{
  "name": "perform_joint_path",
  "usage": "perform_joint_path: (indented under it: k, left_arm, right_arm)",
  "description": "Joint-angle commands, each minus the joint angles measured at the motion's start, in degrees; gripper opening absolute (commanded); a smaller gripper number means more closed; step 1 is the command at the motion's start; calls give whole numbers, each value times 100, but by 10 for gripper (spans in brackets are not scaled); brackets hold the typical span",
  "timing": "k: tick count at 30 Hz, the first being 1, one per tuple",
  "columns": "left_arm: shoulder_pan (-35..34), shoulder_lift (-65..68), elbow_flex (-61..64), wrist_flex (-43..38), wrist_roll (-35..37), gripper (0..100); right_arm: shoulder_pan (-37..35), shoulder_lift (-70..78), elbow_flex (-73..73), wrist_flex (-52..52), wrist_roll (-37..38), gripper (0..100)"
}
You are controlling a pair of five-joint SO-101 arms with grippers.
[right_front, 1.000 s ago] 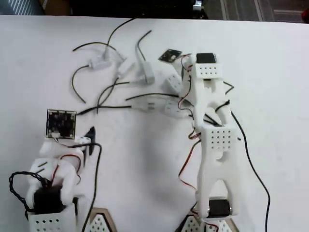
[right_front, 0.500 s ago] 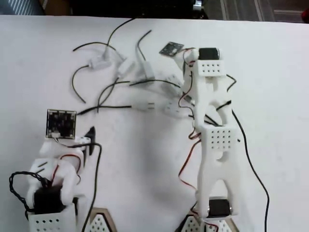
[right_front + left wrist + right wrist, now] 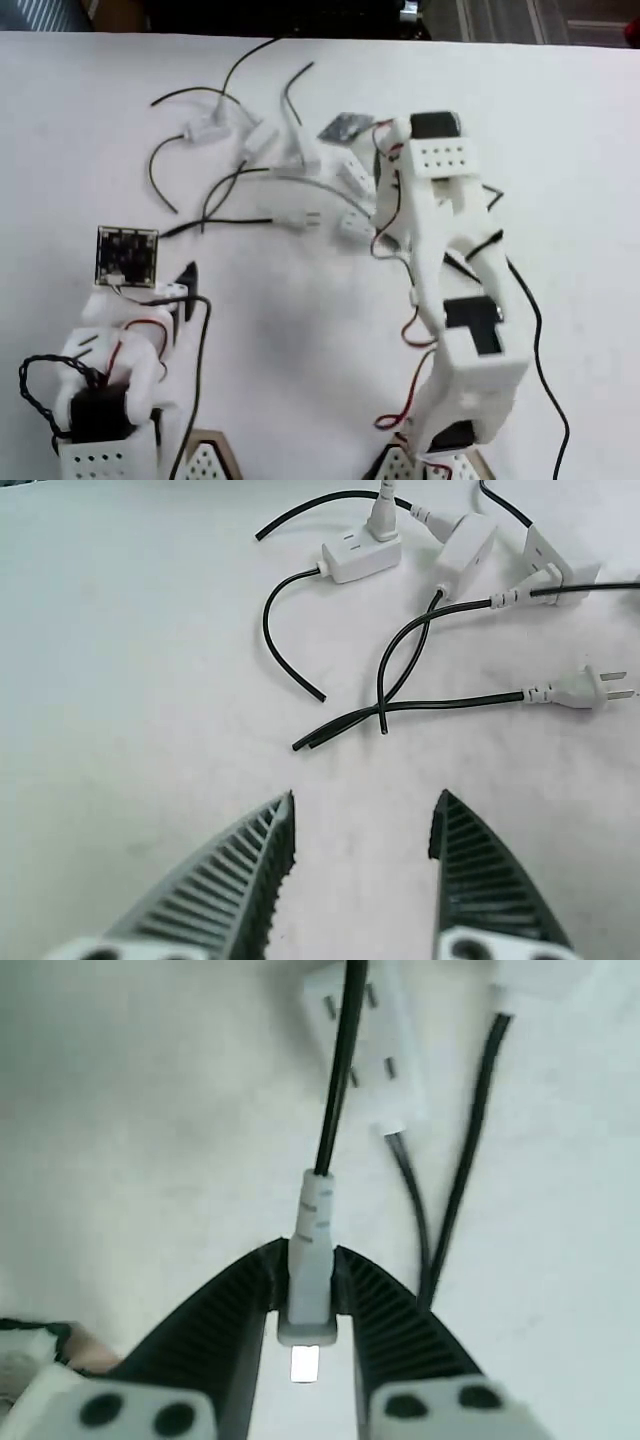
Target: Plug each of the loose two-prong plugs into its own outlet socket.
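Observation:
My right gripper (image 3: 308,1260) is shut on a white two-prong plug (image 3: 312,1215) whose black cord runs away over a white outlet socket (image 3: 375,1050) lying below it. In the high view this gripper (image 3: 375,215) sits at the right end of the cable cluster. A loose plug (image 3: 585,688) (image 3: 300,218) lies flat on the table on a black cord. Several white sockets (image 3: 360,555) (image 3: 303,150) lie at the back of the cluster. My left gripper (image 3: 362,825) (image 3: 187,275) stands open over bare table, well short of the cords.
Black cords (image 3: 215,190) loop and cross over the middle of the white table (image 3: 80,120). The right arm (image 3: 470,370) and its red and black wires take up the right front. The table's far edge (image 3: 500,40) runs along the back.
The right arm has bent with its elbow swinging right, and the held plug's cord has shifted with it. The left arm has not moved.

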Motion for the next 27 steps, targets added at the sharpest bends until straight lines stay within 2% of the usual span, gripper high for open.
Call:
perform_joint_path:
  k: [1, 7, 13, 17, 27]
  left_arm:
    - [-13, -66, 9, -97, -35, 226]
    - [-13, -66, 9, -97, -35, 226]
    - [-13, -66, 9, -97, -35, 226]
    - [-13, -66, 9, -97, -35, 226]
    - [-13, -66, 9, -97, -35, 226]
  right_arm:
    - [-171, -954, 1169, -295, -70, 17]
    - [-347, -1332, 2945, -1402, -70, 18]
    - [-585, -1288, 3868, -2079, -79, 42]
    - [-699, -1288, 4000, -2088, -387, 125]
    - [-699, -1288, 4000, -2097, -396, 125]
